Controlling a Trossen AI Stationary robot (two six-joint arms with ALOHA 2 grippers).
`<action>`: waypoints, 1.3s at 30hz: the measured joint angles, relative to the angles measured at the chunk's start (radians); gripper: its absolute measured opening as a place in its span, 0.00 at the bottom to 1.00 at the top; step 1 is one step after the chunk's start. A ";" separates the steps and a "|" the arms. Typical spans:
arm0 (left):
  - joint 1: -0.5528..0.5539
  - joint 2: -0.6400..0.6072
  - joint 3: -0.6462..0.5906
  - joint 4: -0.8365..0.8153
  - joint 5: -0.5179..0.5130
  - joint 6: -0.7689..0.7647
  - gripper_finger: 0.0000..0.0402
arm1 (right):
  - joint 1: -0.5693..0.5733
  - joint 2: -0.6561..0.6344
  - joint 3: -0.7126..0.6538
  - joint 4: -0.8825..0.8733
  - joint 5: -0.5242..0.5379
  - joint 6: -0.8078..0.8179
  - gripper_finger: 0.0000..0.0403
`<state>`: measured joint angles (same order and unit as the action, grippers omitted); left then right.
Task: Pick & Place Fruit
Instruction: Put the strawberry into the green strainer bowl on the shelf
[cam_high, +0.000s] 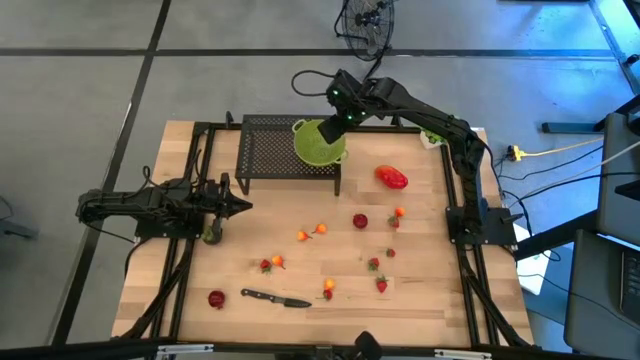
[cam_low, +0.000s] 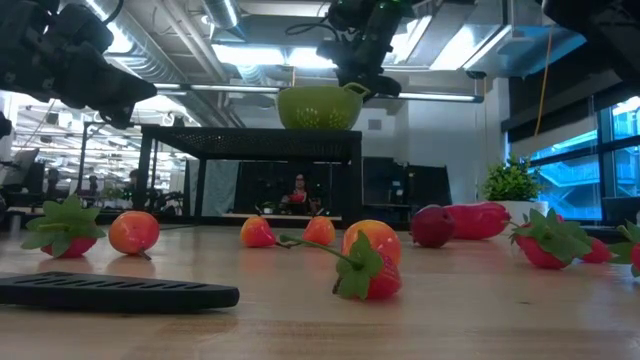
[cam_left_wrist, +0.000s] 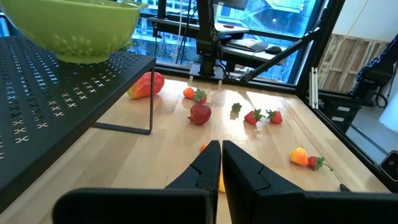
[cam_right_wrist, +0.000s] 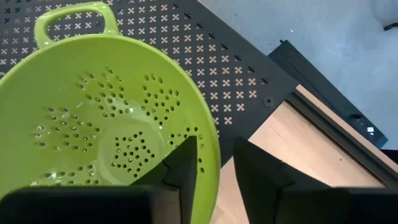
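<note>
The right claw (cam_right_wrist: 211, 165) hangs over the lime-green colander (cam_high: 318, 142) on the black perforated rack (cam_high: 270, 148), its fingers apart astride the rim, while the fruit (cam_high: 391, 177) lies scattered on the table (cam_high: 430, 300) beside the rack and the left claw (cam_left_wrist: 220, 163), fingers together, waits near the rack's other side.

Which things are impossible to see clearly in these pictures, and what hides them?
- Colander: right wrist view, near part cut off by the right gripper.
- Knife: low view, handle end cut off by the picture edge.
- Orange fruit: left wrist view, mostly hidden behind the left gripper.
</note>
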<state>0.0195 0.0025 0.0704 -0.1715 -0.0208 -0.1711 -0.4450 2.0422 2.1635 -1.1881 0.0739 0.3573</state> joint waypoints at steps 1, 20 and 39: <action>0.000 0.000 0.000 0.000 0.000 0.000 0.03 | 0.000 0.000 0.000 0.000 0.009 -0.002 0.29; 0.000 0.000 -0.001 0.010 0.048 0.000 0.03 | -0.028 -0.015 0.000 0.033 -0.044 -0.059 0.55; 0.000 0.000 -0.001 0.012 0.049 0.000 0.04 | 0.021 -0.193 0.000 -0.064 -0.056 -0.170 0.47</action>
<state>0.0193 0.0025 0.0692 -0.1595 0.0280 -0.1707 -0.4239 1.8492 2.1632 -1.2525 0.0183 0.1873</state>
